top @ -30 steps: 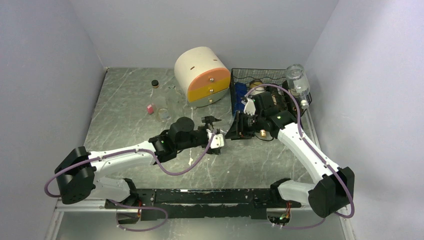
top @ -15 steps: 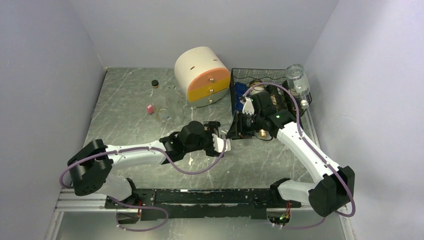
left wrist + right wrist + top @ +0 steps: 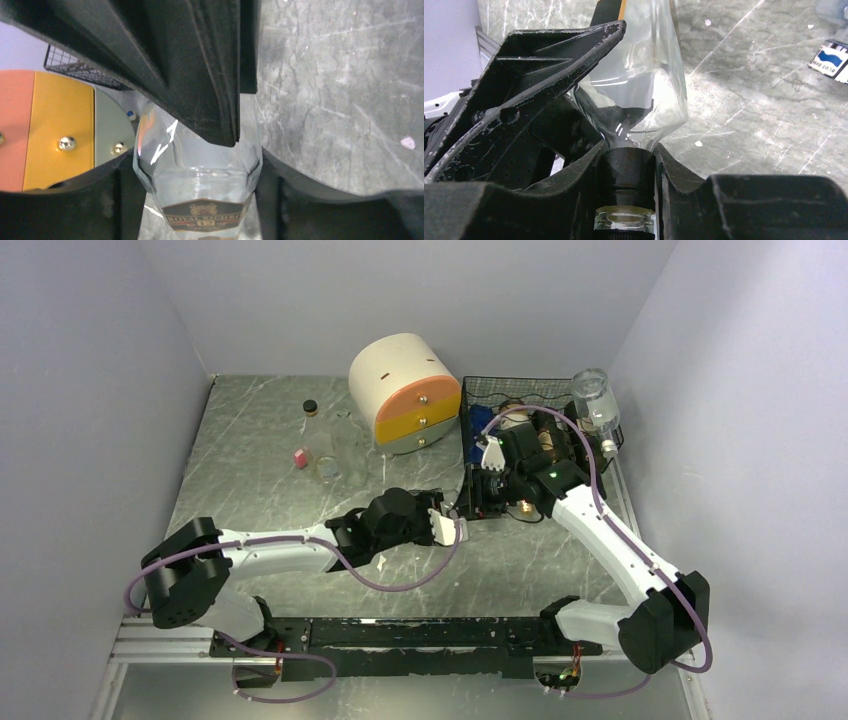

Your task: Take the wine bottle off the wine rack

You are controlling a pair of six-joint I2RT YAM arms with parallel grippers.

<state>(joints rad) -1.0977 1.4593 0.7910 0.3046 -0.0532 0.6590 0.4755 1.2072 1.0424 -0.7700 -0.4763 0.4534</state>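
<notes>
Wine bottle [image 3: 639,90], neck in right claw [image 3: 626,170], body seemingly in left claw [image 3: 197,197]

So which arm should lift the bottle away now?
Probably the left. The right gripper is clamped on the neck of the wine bottle, but it can probably let go now. The left gripper is closed on the body, holding it.

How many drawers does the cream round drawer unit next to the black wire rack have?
3, stacked on its front: the orange drawer on top, the yellow drawer in the middle, the grey drawer at the bottom. None seems hidden.
</notes>
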